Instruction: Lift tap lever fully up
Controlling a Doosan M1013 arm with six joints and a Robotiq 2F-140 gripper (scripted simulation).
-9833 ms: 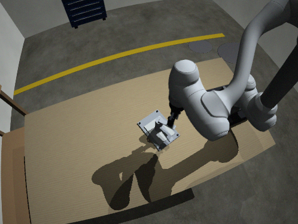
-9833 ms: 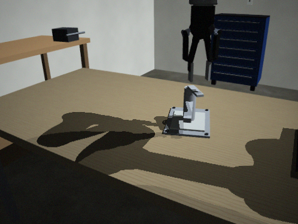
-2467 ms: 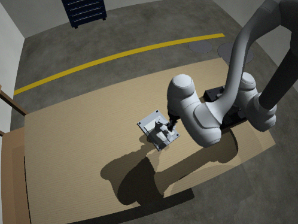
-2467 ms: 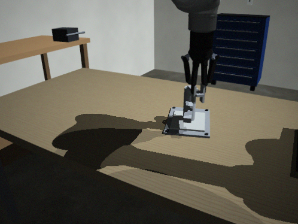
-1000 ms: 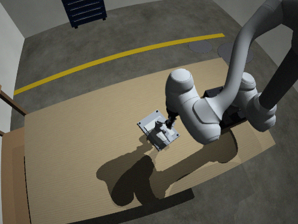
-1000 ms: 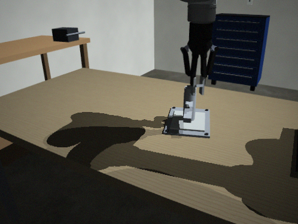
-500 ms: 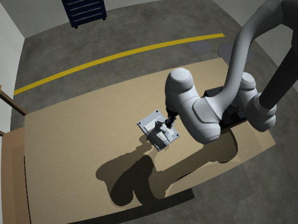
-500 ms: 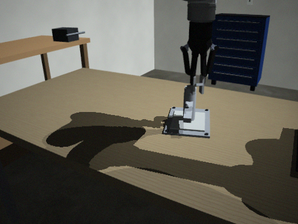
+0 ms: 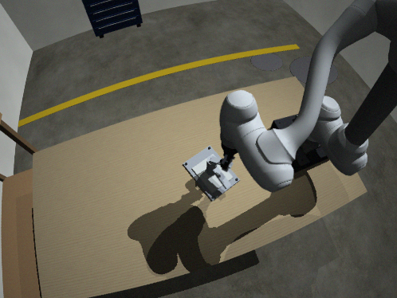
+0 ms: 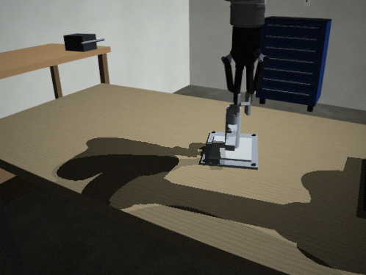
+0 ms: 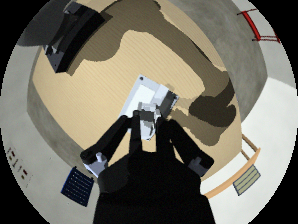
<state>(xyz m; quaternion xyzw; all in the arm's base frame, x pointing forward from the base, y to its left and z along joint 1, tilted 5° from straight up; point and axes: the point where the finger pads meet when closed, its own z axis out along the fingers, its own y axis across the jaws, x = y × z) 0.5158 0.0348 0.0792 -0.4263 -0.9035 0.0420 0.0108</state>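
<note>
- Currently clamped: gripper (image 10: 242, 100) pointing straight down, fingers nearly together, pinching top end of tap's lever (image 10: 233, 121); a fingertip (image 10: 248, 103) showing just right of it in exterior view.
- Lever sticking out sideways from top of tap body, roughly mid table; looks only part-way up, though end stop not readable from these views.
- Doing it well, as a judgement: follow lever's arc about its pivot rather than pulling straight up; let wrist tilt with lever so pads do not slide off the end; hold clamp firm; go slow near the stop; quit pushing once resistance met.
- Risk: grip sits high on lever tip, so sideways drag could slip it free.
- Tap mounted on grey base plate (image 10: 251, 154), corner screws visible, plate flat on wooden table (image 10: 110, 121).
- Counts: one gripper, one lever, one tap, one base plate, one main table.
- Further out: one blue drawer cabinet (image 10: 294, 59), one side table (image 10: 33, 59) carrying one dark box (image 10: 78, 41), one yellow floor line (image 9: 159, 74), two round floor discs (image 9: 266, 61).
</note>
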